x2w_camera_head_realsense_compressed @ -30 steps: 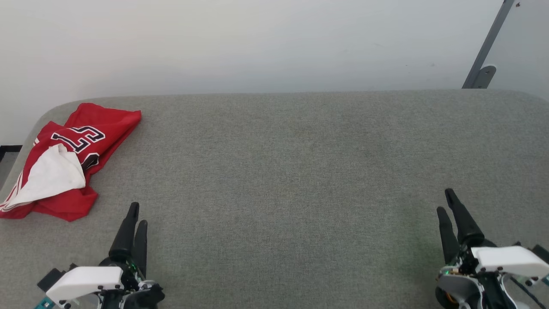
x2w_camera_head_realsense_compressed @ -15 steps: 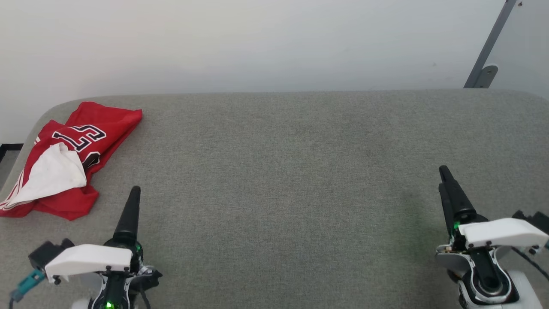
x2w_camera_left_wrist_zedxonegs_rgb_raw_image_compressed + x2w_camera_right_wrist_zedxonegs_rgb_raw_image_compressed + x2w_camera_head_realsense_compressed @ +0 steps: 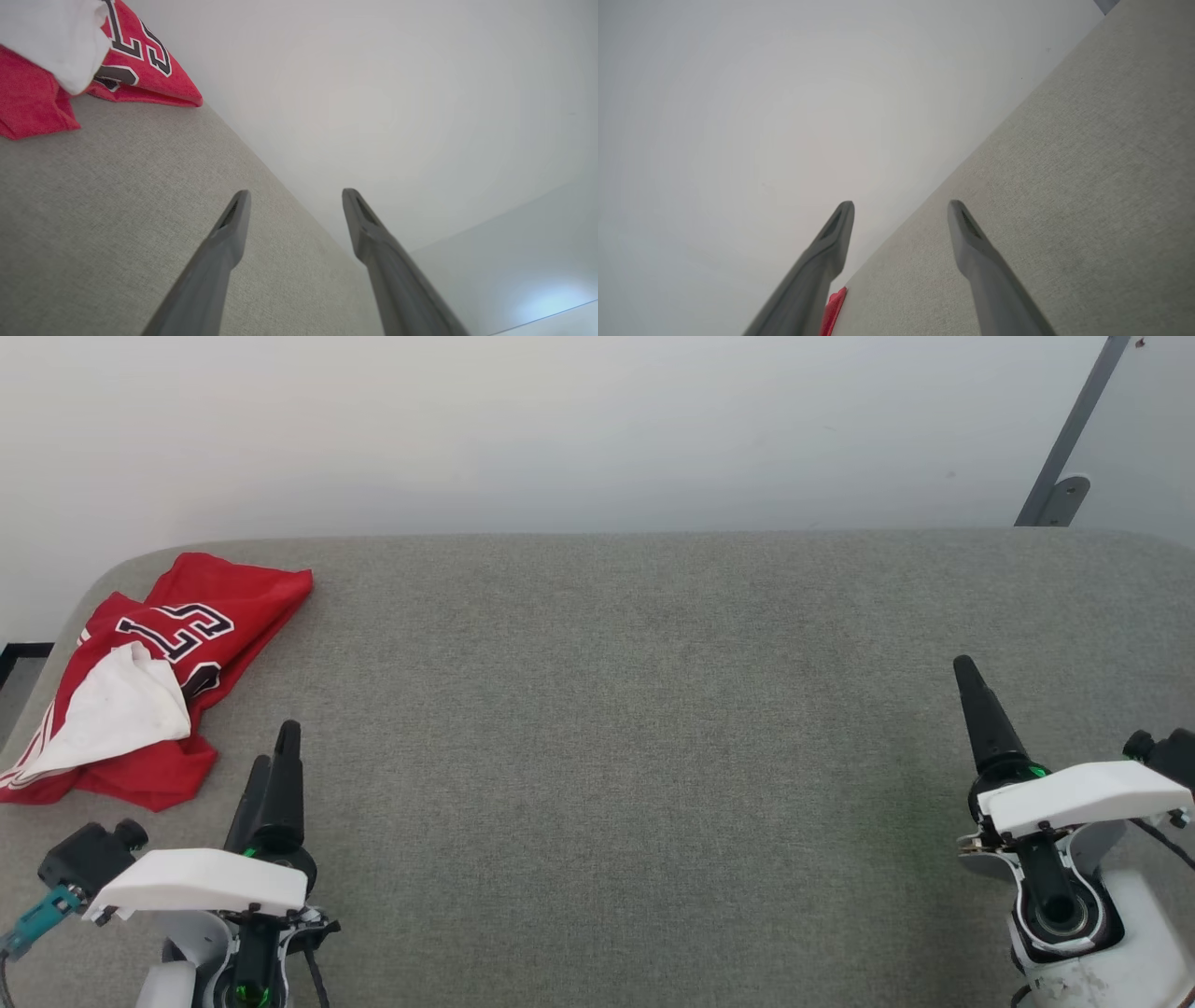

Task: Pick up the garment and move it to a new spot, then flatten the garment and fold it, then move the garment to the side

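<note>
The red jersey (image 3: 159,663) lies crumpled at the far left corner of the grey padded table (image 3: 635,728), its white lining turned out on top and black white-outlined numerals showing. In the left wrist view the jersey (image 3: 135,60) fills the upper left corner. My left gripper (image 3: 275,747) hovers just right of and nearer than the jersey, apart from it, open and empty (image 3: 294,205). Far off at the right side my right gripper (image 3: 963,674) is raised over bare table; its fingers stand apart with nothing between them (image 3: 901,214). A sliver of the jersey (image 3: 833,308) peeks beside its left finger.
A pale wall (image 3: 560,429) rises directly behind the table's far edge. A grey metal bracket (image 3: 1064,457) leans at the upper right. The table's left corner is rounded, with a dark strip of floor (image 3: 19,658) beyond it.
Both arms have risen and reached farther forward over the table, with each wrist rolling so the fingers line up one behind the other in the head view. The jersey lies as before.
</note>
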You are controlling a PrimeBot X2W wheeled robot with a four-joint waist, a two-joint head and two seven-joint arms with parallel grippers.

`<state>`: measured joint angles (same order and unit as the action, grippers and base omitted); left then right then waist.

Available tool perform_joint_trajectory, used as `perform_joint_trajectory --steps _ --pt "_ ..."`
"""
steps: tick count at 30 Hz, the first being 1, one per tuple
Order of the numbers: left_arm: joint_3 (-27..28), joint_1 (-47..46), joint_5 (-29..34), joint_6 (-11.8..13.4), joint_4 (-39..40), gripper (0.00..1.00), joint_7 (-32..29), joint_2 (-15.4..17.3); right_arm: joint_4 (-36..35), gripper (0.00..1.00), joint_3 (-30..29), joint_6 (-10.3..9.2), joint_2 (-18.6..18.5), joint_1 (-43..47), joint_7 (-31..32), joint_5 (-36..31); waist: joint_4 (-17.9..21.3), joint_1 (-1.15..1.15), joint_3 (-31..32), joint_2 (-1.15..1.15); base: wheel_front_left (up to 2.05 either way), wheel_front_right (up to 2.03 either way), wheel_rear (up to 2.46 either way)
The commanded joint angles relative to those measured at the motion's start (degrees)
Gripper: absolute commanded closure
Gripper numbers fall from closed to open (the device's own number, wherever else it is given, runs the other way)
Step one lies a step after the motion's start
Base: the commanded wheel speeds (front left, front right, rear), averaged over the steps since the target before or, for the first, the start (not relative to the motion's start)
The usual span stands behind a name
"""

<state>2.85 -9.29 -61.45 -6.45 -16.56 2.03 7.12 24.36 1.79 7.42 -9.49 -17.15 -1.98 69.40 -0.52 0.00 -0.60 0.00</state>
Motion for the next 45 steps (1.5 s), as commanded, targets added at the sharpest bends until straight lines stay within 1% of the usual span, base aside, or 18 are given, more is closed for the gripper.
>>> perform_joint_trajectory --steps 1,3,4,5,7,8,19,23,24,33,45 --pt "-0.28 -2.06 3.92 0.24 1.14 0.00 0.76 0.64 -0.37 0.00 0.10 0.07 -0.84 -2.30 -0.79 -3.49 -0.04 0.00 -0.06 0.00 0.00 0.00 0.00" --pt "-0.53 -2.15 6.37 0.27 1.33 0.00 1.16 0.75 -0.26 0.00 0.18 0.08 -1.21 -2.72 -1.20 -6.55 -0.08 0.00 -0.11 0.00 0.00 0.00 0.00" --pt "-0.53 -2.15 6.37 0.27 1.33 0.00 1.16 0.75 -0.26 0.00 0.18 0.08 -1.21 -2.72 -1.20 -6.55 -0.08 0.00 -0.11 0.00 0.00 0.00 0.00" --pt "-0.93 -2.18 8.87 0.22 1.38 0.00 1.55 0.96 -0.07 0.00 0.19 0.08 -1.43 -3.01 -1.58 -9.51 -0.10 0.00 -0.13 0.00 0.00 0.00 0.00" --pt "-1.49 -2.18 11.33 0.21 1.43 0.00 1.94 1.25 0.18 0.00 0.16 0.08 -1.56 -3.29 -1.99 -12.27 -0.13 0.00 -0.13 0.00 0.00 0.00 0.00" --pt "-1.49 -2.18 11.33 0.21 1.43 0.00 1.94 1.25 0.18 0.00 0.16 0.08 -1.56 -3.29 -1.99 -12.27 -0.13 0.00 -0.13 0.00 0.00 0.00 0.00" --pt "-3.46 -2.21 22.13 1.23 0.48 0.00 3.96 2.58 2.41 0.00 0.92 0.08 -2.52 -4.73 -4.00 -24.35 -0.26 0.00 0.05 0.00 0.00 0.00 0.00" --pt "-3.87 -2.28 25.07 1.55 0.04 0.00 4.68 3.12 3.16 0.00 1.41 0.09 -2.94 -5.24 -4.72 -28.84 -0.27 0.00 0.09 0.00 0.00 0.00 0.00" --pt "-4.11 -2.39 26.47 1.59 -0.28 0.00 4.97 3.39 3.59 0.00 1.60 0.09 -3.05 -5.64 -5.06 -31.04 -0.25 0.00 0.12 0.00 0.00 0.00 0.00" --pt "-4.57 -2.98 31.41 1.29 -1.32 0.00 6.44 3.87 5.04 0.00 1.34 0.09 -3.31 -6.54 -6.47 -38.93 -0.24 0.00 0.27 0.00 0.00 0.00 0.00" --pt "-4.10 -3.73 36.83 0.37 -3.42 0.00 8.18 4.24 7.44 0.00 1.52 0.09 -3.85 -7.87 -8.22 -46.17 -0.43 0.00 0.48 0.00 0.00 0.00 0.00"
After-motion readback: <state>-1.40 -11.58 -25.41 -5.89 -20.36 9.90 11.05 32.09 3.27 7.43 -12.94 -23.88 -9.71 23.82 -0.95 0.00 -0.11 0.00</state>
